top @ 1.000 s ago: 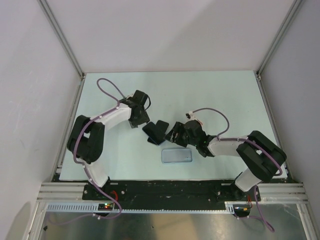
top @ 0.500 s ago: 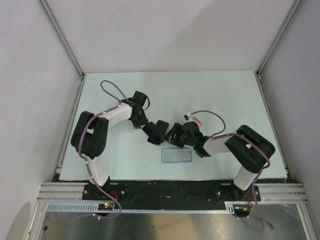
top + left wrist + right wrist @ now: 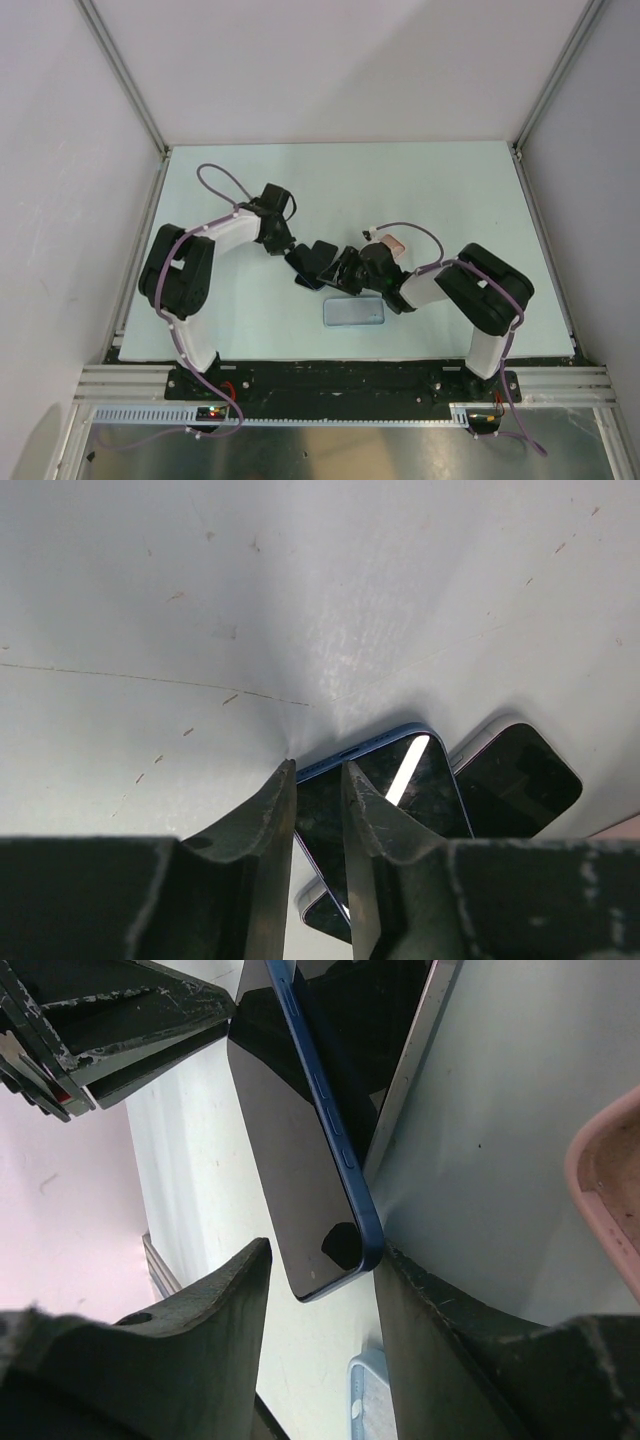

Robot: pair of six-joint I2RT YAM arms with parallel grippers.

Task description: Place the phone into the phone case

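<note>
Closing left gripper (image 3: 319, 775) on phone, right gripper (image 3: 323, 1255) straddling it

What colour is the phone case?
Salmon pink. The phone case shows best in the right wrist view, at the frame's right edge.

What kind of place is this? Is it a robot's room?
Probably a robot testing booth, not a home: a left arm and a right arm are bolted at the edge of a pale table, boxed in by white walls on metal frame posts.

Blue-edged slab (image 3: 290, 1190) — glossy (tbl (image 3: 500, 1110) matt)
</note>
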